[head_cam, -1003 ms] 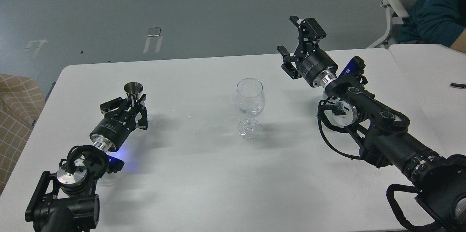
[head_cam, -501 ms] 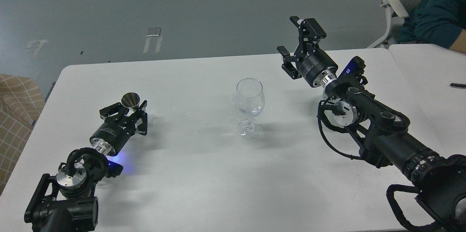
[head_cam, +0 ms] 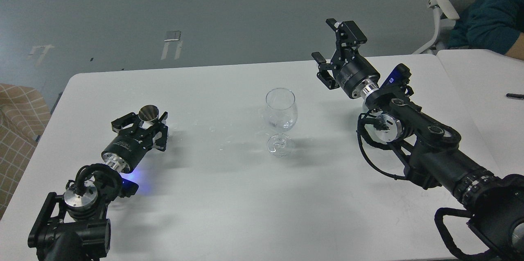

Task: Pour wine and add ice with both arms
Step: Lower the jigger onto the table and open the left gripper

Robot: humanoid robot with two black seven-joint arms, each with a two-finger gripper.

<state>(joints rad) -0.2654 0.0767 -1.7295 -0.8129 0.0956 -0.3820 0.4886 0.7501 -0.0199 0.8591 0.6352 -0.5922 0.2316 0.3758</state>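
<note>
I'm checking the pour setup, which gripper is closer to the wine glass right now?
Right. The right gripper is raised, open and empty, up and to the right of the wine glass. The left gripper sits farther off at the left, closed on a small metal cup.

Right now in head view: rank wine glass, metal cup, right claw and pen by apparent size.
1. Right claw, open and empty; it looks largest.
2. Wine glass: close to the claw in height, so the top two are unsure.
3. Metal cup, partly hidden in the left claw.
4. Pen, cut off by the edge.
</note>
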